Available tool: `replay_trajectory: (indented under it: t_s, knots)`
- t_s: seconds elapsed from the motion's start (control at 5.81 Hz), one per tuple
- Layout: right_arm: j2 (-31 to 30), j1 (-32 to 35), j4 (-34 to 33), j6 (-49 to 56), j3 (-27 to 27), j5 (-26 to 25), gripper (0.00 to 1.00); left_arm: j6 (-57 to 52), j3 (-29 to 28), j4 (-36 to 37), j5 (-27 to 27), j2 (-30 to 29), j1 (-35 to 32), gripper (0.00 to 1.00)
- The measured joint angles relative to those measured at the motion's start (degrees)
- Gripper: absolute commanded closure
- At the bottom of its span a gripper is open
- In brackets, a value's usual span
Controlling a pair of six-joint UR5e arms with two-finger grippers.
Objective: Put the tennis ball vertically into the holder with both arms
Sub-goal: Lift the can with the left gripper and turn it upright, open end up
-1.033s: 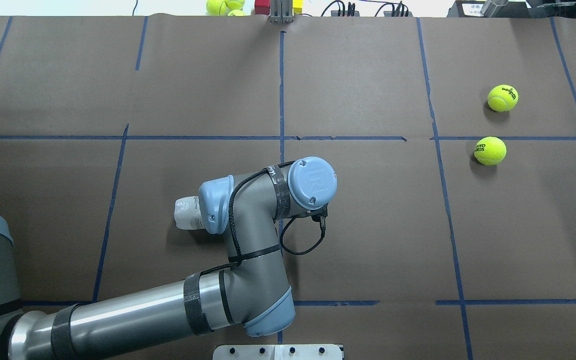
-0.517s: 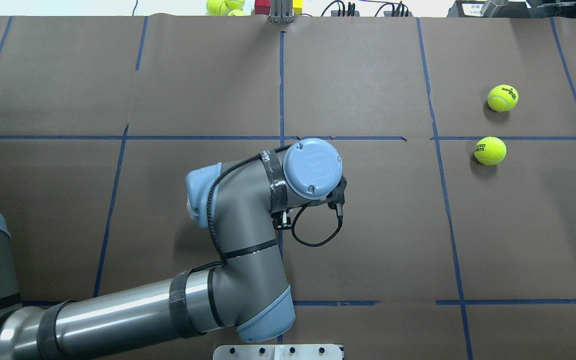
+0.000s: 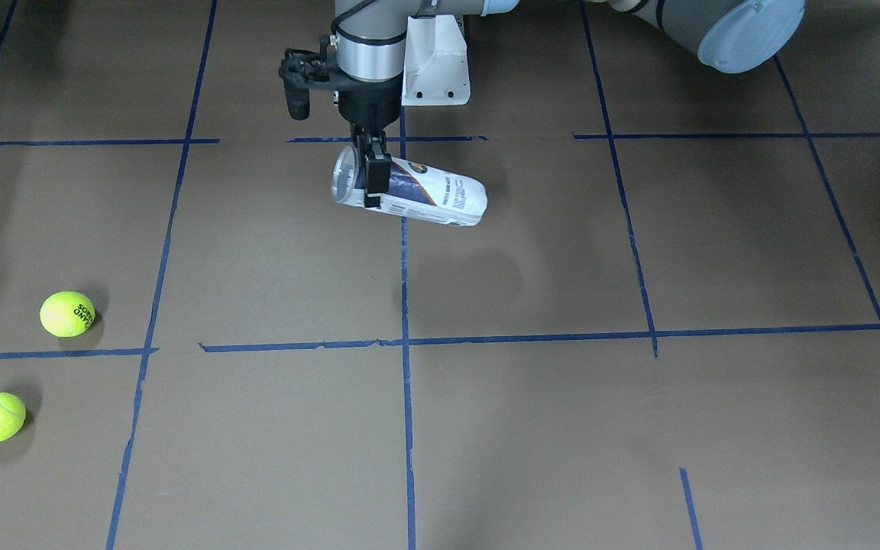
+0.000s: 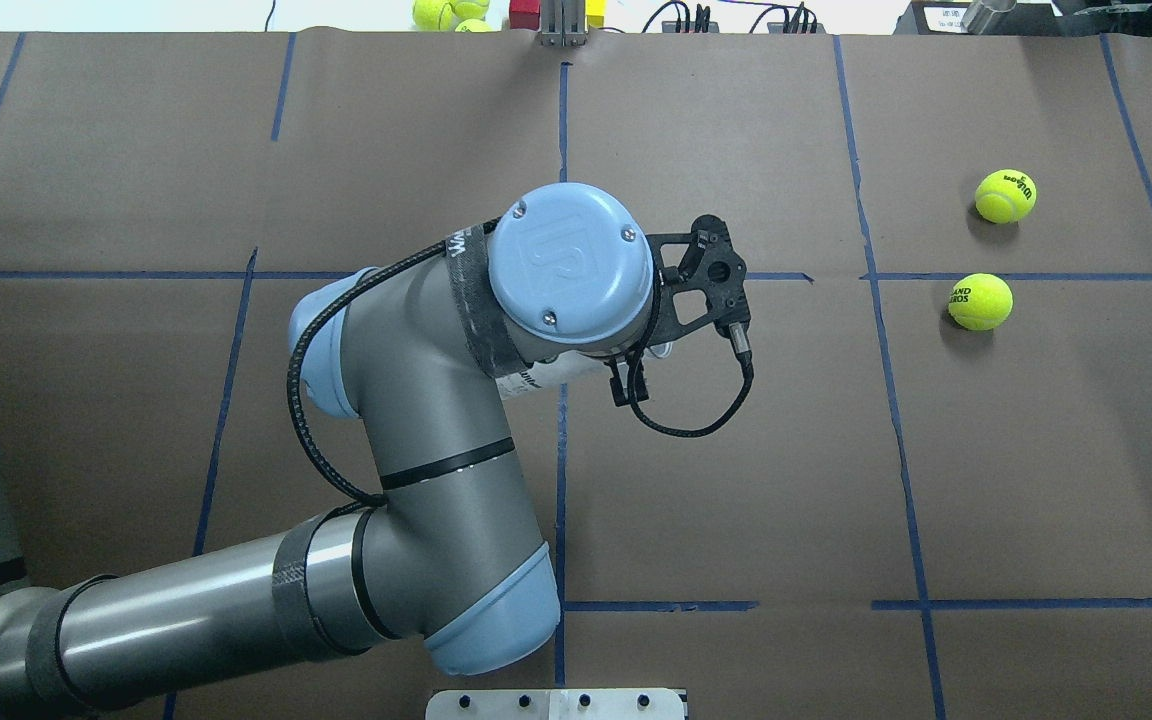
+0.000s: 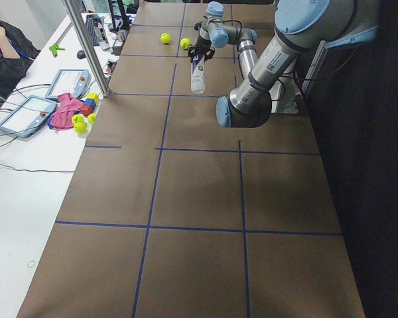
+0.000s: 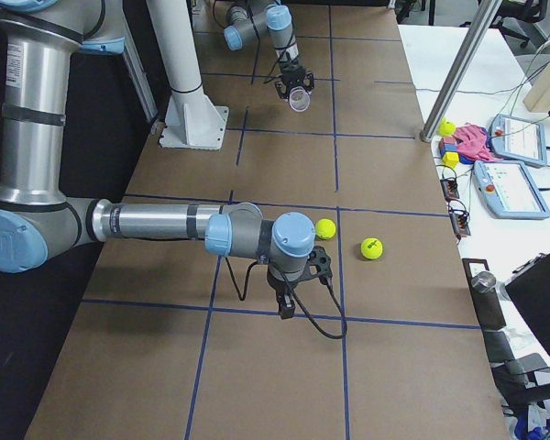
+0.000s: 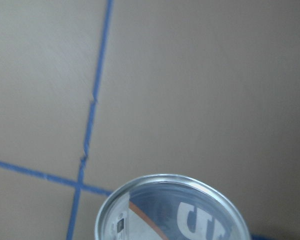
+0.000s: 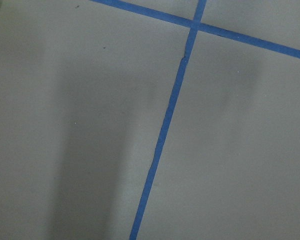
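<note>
Above the table, we clamp our left gripper on the holder near its mouth, lifted clear and tilted. Next, we judge, it needs turning mouth-up. How our right gripper stands, we cannot tell.

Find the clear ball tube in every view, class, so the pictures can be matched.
Front-facing: tube top centre, in left end effector.
Overhead: tube mostly hidden under left arm.
Exterior left: tube top centre.
Exterior right: tube top centre.
Left wrist: tube at bottom edge.
Right wrist: absent.
Landmark: two tennis balls.
</note>
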State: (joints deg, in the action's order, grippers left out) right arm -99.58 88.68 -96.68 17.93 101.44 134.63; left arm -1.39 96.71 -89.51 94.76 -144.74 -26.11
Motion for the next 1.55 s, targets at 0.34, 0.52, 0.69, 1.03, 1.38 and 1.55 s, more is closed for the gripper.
replay_trajectory:
  t_s: [0.34,0.52,0.69,1.03,1.38,1.55]
  knots:
    - [0.0,0.0,0.0,0.0,0.1,0.0,0.00,8.5,0.2,-21.5,2.2,4.5,-1.4,0.37]
    - [0.0,0.0,0.0,0.0,0.2,0.0,0.00,12.5,0.0,-36.1,2.3,9.2,-1.9,0.37]
    - [0.0,0.0,0.0,0.0,0.3,0.0,0.00,15.4,-0.3,-47.9,2.2,12.6,-2.8,0.37]
    - [0.0,0.0,0.0,-0.1,0.5,0.0,0.00,18.2,-2.3,-64.5,1.3,16.9,-4.3,0.36]
    - [0.1,0.0,0.1,-0.1,0.5,0.0,0.00,18.5,-13.2,-83.5,-1.9,18.9,-4.2,0.36]
    - [0.1,0.0,0.1,0.0,0.5,0.0,0.00,18.5,-16.5,-87.7,-2.4,19.1,-4.1,0.36]
